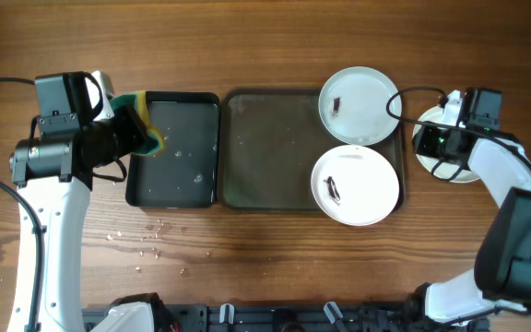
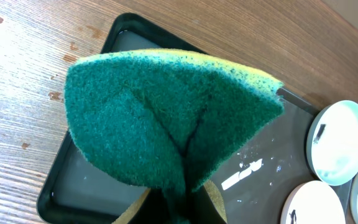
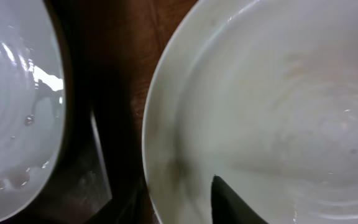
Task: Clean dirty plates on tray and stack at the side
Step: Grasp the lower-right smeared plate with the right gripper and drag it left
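Over at the left of the frame, the left end effector (image 1: 139, 129) is clamped on a folded green sponge (image 2: 166, 112) above the small black tray (image 1: 178, 175). An upper plate (image 1: 359, 104) and a lower plate (image 1: 356, 184), both smudged, sit at the right end of the large tray (image 1: 265, 148). A third plate (image 3: 278, 93) lies on the surface (image 1: 275, 258) at far right under the right end effector (image 1: 434, 143). Its fingers do not grip it.

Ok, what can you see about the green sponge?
The sponge is fuzzy dark green on one face, with a yellow foam layer showing along its edge. It is bent and creased, pinched in the left gripper. It sits over the upper left corner of the black tray. Whether it touches the tray is unclear.
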Tool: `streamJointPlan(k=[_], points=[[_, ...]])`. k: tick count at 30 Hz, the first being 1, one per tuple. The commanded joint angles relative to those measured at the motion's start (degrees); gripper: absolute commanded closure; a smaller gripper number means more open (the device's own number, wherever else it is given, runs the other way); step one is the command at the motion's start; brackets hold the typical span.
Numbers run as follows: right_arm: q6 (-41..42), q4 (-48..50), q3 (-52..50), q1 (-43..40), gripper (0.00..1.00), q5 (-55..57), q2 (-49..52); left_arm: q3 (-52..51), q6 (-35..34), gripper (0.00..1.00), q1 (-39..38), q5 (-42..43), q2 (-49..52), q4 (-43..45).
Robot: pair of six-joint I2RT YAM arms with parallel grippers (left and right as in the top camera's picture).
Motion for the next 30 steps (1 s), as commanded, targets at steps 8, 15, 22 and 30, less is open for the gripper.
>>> streamJointPlan(k=[8, 15, 22, 30], points=[[-0.68, -8.35, 2.78, 0.22, 0.65, -10.16, -5.44, 0.02, 0.98, 0.96, -0.04, 0.09, 0.17, 0.39], [1.77, -22.05, 4.52, 1.55, 0.6, -19.39, -14.99, 0.02, 0.98, 0.96, -0.04, 0.09, 0.17, 0.37], [7.39, -29.66, 1.22, 7.41, 0.66, -7.98, -15.08, 0.02, 0.98, 0.96, -0.04, 0.09, 0.17, 0.35], [14.4, -27.71, -2.14, 8.59, 0.66, 3.15, -15.02, 0.02, 0.98, 0.96, -0.04, 0.07, 0.17, 0.15]])
